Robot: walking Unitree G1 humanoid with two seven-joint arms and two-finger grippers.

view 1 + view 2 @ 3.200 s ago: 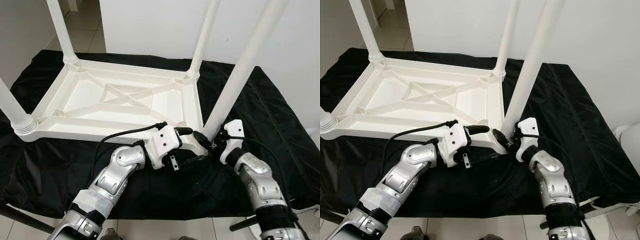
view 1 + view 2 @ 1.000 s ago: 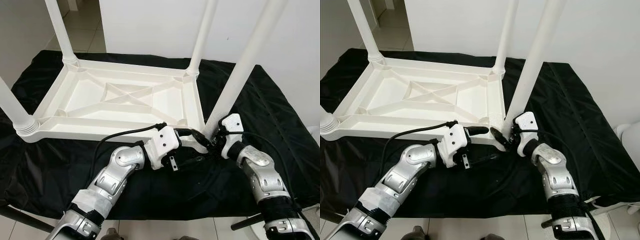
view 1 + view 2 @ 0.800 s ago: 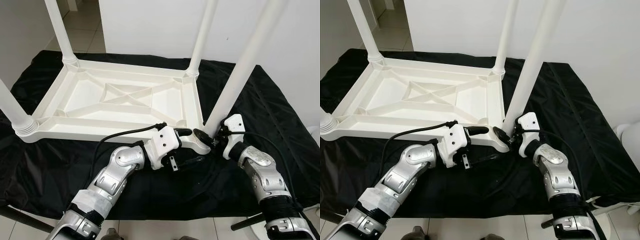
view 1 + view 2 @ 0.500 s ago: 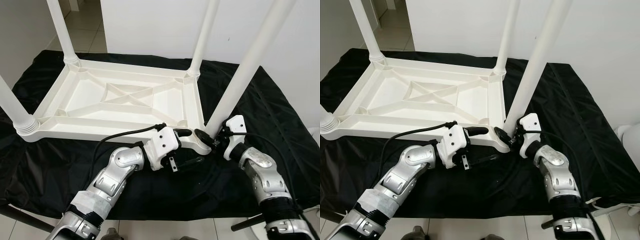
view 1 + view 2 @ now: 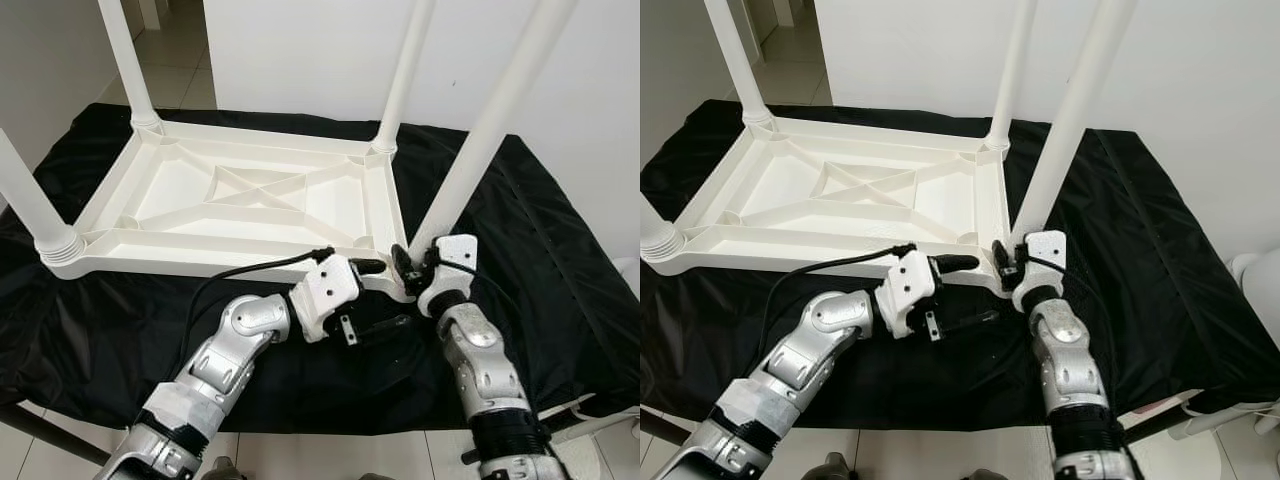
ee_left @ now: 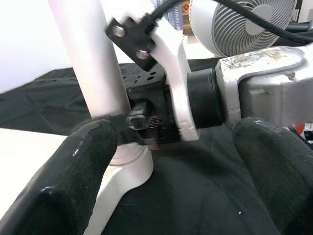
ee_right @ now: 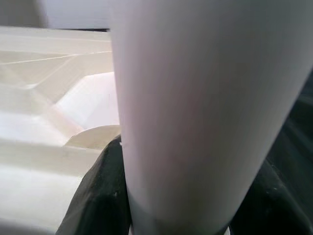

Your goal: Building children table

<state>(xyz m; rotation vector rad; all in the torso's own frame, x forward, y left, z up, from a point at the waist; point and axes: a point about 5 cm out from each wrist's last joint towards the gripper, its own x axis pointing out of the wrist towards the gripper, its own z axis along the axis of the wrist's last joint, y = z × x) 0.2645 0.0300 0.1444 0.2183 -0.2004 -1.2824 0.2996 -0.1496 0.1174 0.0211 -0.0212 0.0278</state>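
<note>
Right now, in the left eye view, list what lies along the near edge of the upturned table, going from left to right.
Near-left table leg → left tool, one finger on the table's near rim → right tool at the foot of the near-right table leg → black cloth.

We can't read any text, label, brand, number or sign in these views. The white table [image 5: 240, 200], its legs and the black cloth [image 5: 560, 270] carry no markings we can make out. Both arms' housings look unmarked too.
</note>
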